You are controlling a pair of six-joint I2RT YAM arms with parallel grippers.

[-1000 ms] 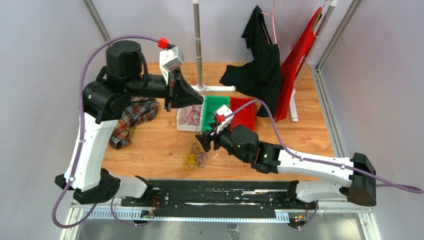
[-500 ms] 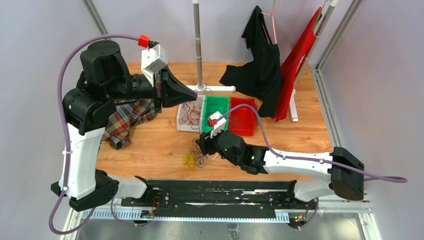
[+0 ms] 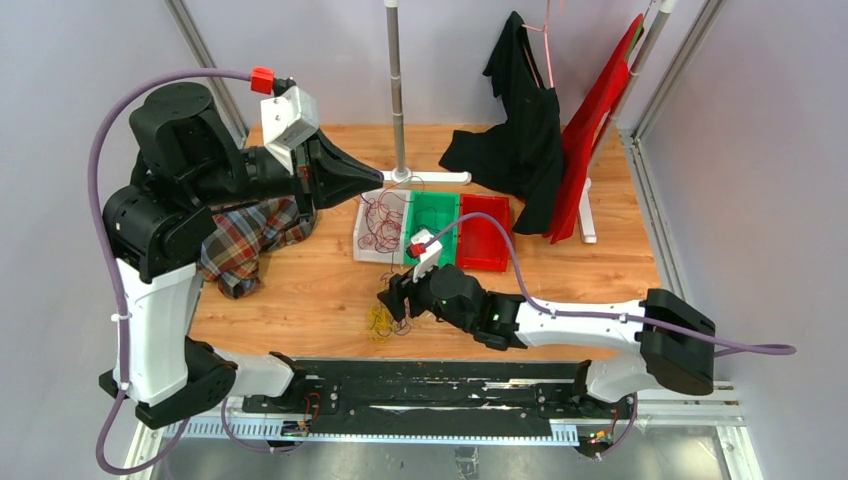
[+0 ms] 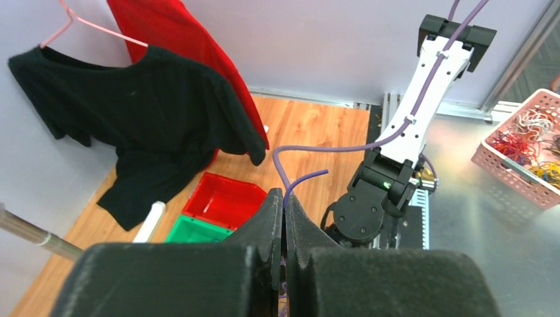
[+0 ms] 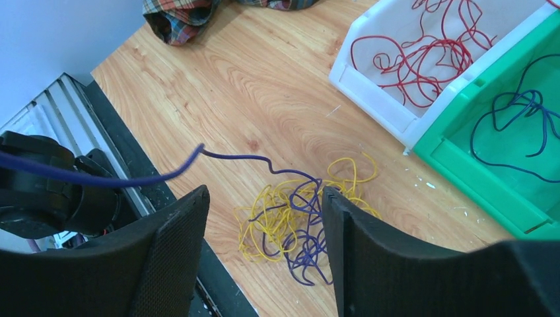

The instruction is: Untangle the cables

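Mid-separation: the left gripper [image 4: 284, 198], pressed shut on a purple strand [image 4: 310, 179], holds it high. The right gripper [image 5: 263, 198] hangs spread over the yellow-and-purple tangle [image 5: 297, 218] on the wooden table [image 5: 264, 79]. Next, it probably needs to pin that tangle down.

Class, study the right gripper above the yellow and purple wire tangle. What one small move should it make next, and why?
Likely lower the right gripper straight down onto the yellow and purple wire tangle and close on a yellow loop: the jaws stand open above it, and the two colours lie knotted together.
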